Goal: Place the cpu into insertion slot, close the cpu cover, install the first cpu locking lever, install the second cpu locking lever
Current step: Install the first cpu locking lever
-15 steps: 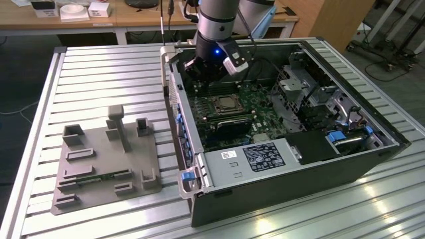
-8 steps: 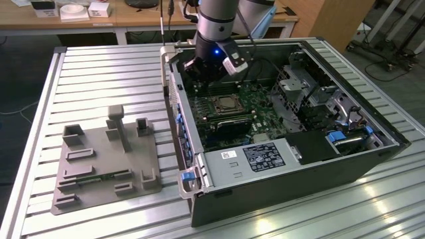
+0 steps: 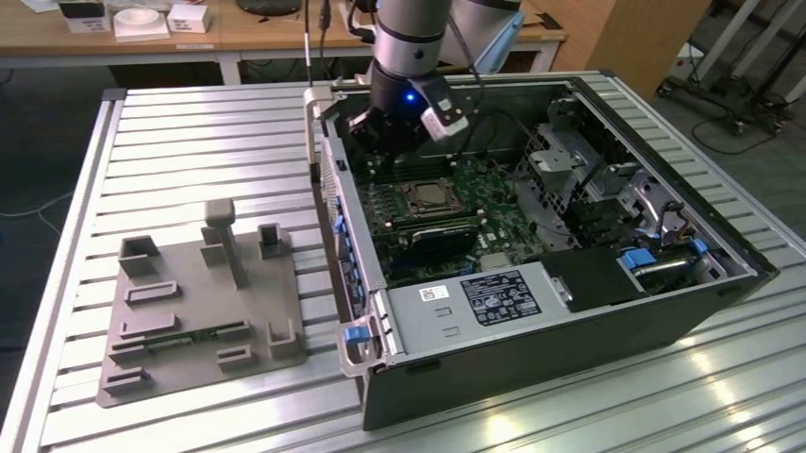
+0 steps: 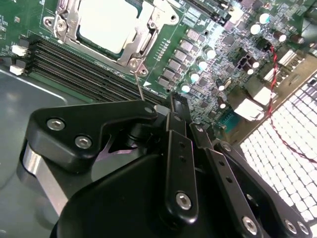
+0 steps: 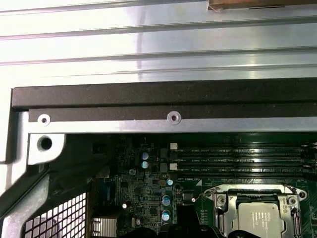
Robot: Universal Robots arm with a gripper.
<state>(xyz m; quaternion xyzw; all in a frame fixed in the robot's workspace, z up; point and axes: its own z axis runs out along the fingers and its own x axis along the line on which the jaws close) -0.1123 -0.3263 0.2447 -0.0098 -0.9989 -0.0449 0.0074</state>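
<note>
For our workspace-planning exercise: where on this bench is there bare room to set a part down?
Bare slats lie beyond the grey fixture, towards the desk, and before the computer case. Inside the case, around the cpu, it is crowded.

Ext. view: high up, angled down on open case and worktop, mid-range. First wrist view: from above case rim, looking down; second: close in on mobo; shared area is cpu plus RAM slots.

The cpu lies in its socket, the cpu cover framing it, memory slots between it and the black case wall.
</note>
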